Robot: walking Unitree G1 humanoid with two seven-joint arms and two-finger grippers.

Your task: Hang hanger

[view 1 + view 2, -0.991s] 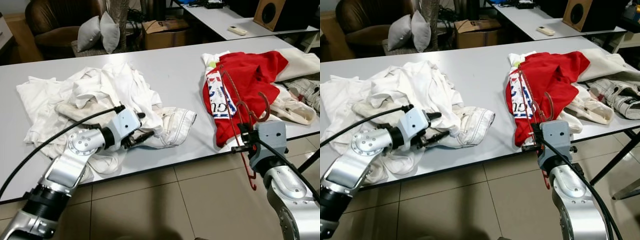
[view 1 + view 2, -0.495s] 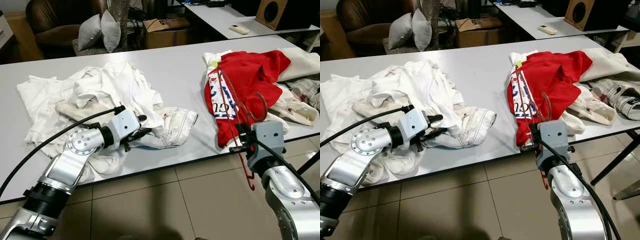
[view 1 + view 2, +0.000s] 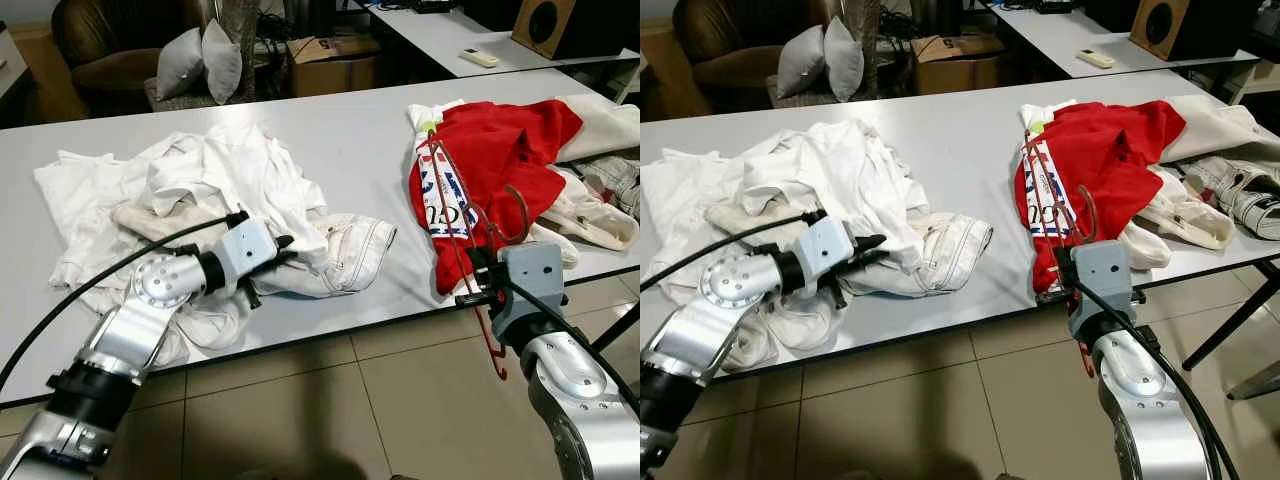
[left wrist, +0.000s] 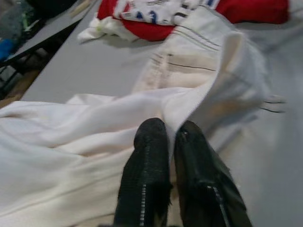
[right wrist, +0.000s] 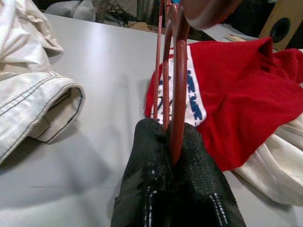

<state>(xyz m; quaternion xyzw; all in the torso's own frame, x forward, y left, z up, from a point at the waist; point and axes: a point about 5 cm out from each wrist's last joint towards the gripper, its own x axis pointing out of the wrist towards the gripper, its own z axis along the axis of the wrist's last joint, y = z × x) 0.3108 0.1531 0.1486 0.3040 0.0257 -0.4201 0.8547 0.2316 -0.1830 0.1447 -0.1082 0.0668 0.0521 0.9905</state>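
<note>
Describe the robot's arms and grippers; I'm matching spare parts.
Both arms are silver metal with round joints and grey boxy wrist blocks. A black cable runs along each. The left gripper and right gripper each have two long black textured fingers.

A heap of white clothes (image 3: 200,190) lies on the grey table (image 3: 350,140) around the left claw (image 3: 283,252), a red shirt (image 3: 500,150) just beyond the right claw (image 3: 472,285), white trousers and other clothes to its right, and grey cushions (image 3: 200,62) and a cardboard box (image 3: 325,62) far beyond both.
</note>
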